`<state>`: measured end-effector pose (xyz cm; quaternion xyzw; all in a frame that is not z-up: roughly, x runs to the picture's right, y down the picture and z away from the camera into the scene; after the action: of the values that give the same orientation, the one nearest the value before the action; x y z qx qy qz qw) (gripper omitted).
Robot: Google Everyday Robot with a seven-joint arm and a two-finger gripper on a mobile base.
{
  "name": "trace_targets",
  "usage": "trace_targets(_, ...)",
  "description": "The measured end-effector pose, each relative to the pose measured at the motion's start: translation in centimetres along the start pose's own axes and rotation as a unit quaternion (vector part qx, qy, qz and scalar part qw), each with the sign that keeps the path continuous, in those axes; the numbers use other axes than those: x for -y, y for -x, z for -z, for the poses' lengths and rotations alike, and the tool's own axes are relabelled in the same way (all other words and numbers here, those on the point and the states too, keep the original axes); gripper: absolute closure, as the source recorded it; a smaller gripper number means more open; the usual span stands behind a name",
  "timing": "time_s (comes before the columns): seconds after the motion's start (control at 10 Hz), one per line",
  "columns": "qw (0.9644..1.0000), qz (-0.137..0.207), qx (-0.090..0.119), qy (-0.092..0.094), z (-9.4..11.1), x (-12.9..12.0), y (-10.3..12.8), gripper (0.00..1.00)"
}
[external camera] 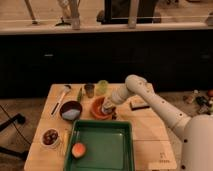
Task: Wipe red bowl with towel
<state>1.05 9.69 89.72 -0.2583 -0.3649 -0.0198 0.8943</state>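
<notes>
The red bowl sits on the wooden table, just behind the green tray. My gripper reaches down from the right into the bowl, over its right half. A pale patch under the gripper tip may be the towel, but I cannot make it out clearly. The arm bends up and to the right of the bowl.
A green tray holding an orange fruit lies in front. A dark bowl is left of the red bowl, and a small bowl of dark fruit is at front left. A green cup, dark cup, spoon and dark block stand around.
</notes>
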Motion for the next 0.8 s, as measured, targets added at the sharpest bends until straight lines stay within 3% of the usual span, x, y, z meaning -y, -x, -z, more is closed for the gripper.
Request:
trace_targets(0.3, 0.9998, 0.018, 0.012, 0.006, -1.6, 1.5, 1.1, 1.00)
trace_targets(0.5, 0.9987, 0.036, 0.029, 0.020, -3.5, 2.0, 2.8, 1.00)
trace_targets(0.8, 0.9972, 0.053, 0.041, 0.035, -4.0, 1.1, 4.2, 1.00)
